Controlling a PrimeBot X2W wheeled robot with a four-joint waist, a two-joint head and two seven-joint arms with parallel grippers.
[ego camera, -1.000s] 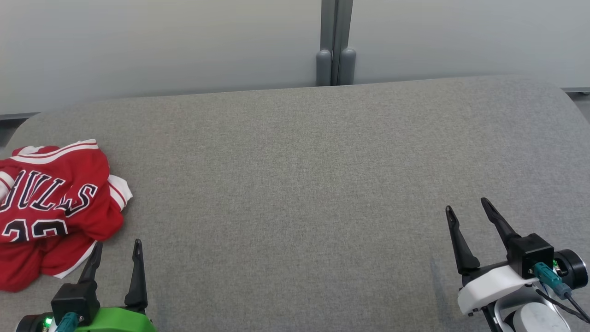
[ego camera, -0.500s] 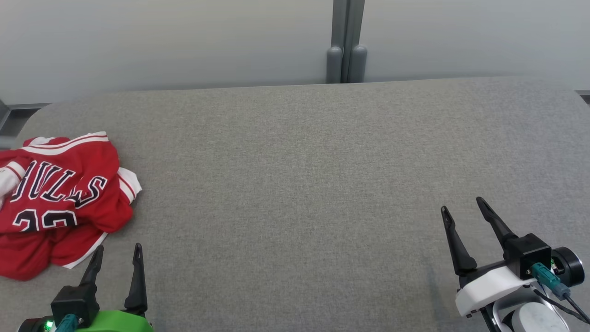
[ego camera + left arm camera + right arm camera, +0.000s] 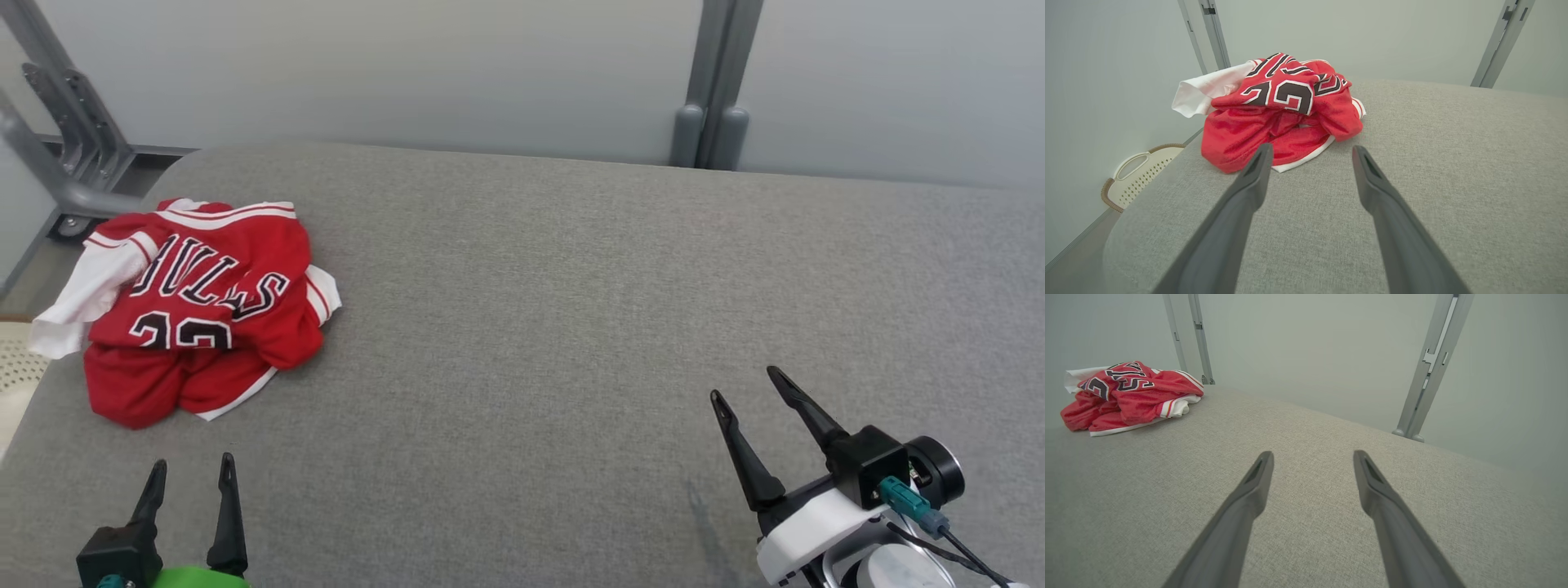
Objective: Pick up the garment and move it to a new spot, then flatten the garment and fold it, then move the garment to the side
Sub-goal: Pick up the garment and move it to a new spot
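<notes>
One garment (image 3: 204,310) lies on the grey padded surface (image 3: 531,286): a red jersey with white trim, black lettering and a two-digit number. It is crumpled into a loose heap near the surface's far left corner. A white piece of cloth sticks out from its left side and hangs over the rounded edge. Whether that is a sleeve of the same jersey or a layer beneath it is hard to tell from these angles. The heap's near hem shows a white band, and folds of red mesh bunch up under the numbered panel.

There are two grippers, and both are apart from the cloth. The left gripper (image 3: 193,461) sits at the near edge of the surface, just short of the heap, with its two dark fingers pointing towards the heap. In the left wrist view the fingers are spread moderately wide with only bare grey fabric between them, gripping and touching nothing. The right gripper (image 3: 744,384) hovers over the near right part of the surface, well apart from the jersey. Its fingers are parted about as far and are also empty.

Beyond the left edge, lower down, stands one pale perforated basket (image 3: 1139,171) with a handle slot. Behind the surface, a paired grey post (image 3: 710,82) stands against the pale wall, and a slanted metal brace (image 3: 57,106) rises at the far left.
</notes>
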